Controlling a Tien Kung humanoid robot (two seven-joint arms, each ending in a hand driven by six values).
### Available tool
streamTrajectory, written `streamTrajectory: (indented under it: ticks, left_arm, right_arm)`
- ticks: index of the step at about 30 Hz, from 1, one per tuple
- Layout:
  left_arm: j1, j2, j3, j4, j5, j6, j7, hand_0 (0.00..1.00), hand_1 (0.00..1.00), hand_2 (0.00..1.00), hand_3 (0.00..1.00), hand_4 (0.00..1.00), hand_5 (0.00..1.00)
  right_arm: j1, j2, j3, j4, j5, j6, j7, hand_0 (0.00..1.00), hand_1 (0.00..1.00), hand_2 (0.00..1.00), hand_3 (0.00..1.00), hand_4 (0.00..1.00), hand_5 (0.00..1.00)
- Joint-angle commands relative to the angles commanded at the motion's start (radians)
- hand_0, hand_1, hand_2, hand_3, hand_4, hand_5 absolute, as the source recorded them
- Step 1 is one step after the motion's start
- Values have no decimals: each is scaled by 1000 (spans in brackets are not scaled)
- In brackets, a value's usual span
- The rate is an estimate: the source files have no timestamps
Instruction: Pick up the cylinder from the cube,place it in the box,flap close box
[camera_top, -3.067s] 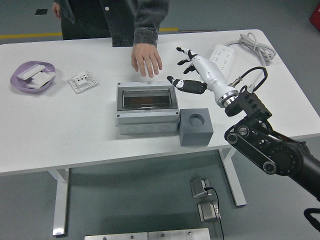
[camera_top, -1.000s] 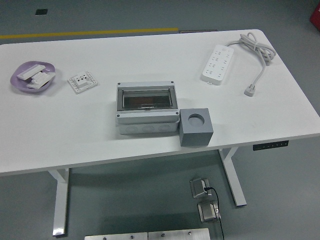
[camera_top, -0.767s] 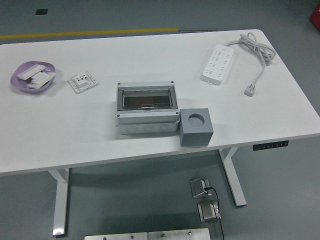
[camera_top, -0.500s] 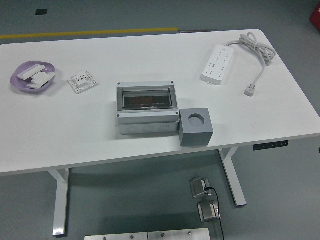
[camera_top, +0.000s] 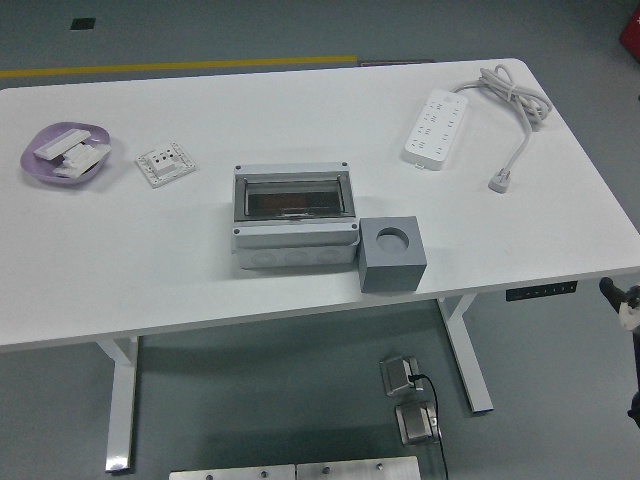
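The grey box (camera_top: 295, 215) stands mid-table with its clear flap lying flat over the top. Something dark and reddish shows through the flap; I cannot tell what it is. Touching the box's right front corner is the grey cube (camera_top: 392, 253), whose round hole is empty. No cylinder is visible in the open. Only a small part of my right hand (camera_top: 622, 300) shows at the right edge, below the table's near edge and well away from both. The left arm is out of view.
A white power strip (camera_top: 436, 126) with its cable (camera_top: 520, 95) lies at the back right. A white socket plate (camera_top: 164, 163) and a purple dish (camera_top: 52, 170) holding white parts sit at the left. No person is in view.
The person's hand and my right arm, over the table three seconds ago, have left. My right hand has just come in at the right edge. Box and cube have not moved.
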Motion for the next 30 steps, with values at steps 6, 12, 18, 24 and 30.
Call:
streamTrajectory:
  ticks: [6, 12, 18, 24, 30]
  left_arm:
    - [-1, 1, 0, 0, 1, 1, 6, 703, 724, 722, 792, 661, 771]
    - [0, 5, 2, 0, 1, 1, 9, 703, 724, 722, 792, 661, 771]
    - [4, 5, 6, 0, -5, 1, 10, 703, 724, 721, 793, 663, 770]
    - [4, 0, 8, 0, -5, 0, 11, 703, 724, 721, 793, 663, 768]
    - [-1, 2, 7, 0, -3, 1, 9, 703, 724, 721, 793, 665, 766]
  right_arm:
    - [6, -3, -39, -6, 20, 18, -6, 761, 793, 818, 866, 908, 544]
    - [0, -6, -58, -13, 33, 35, -17, 815, 842, 871, 898, 917, 549]
    - [19, -15, -130, -46, 96, 50, -6, 873, 874, 903, 909, 928, 569]
    - [97, -9, -216, -126, 113, 52, -6, 884, 878, 903, 914, 940, 590]
    - [193, -4, -294, -224, 126, 44, -3, 884, 876, 893, 914, 948, 603]
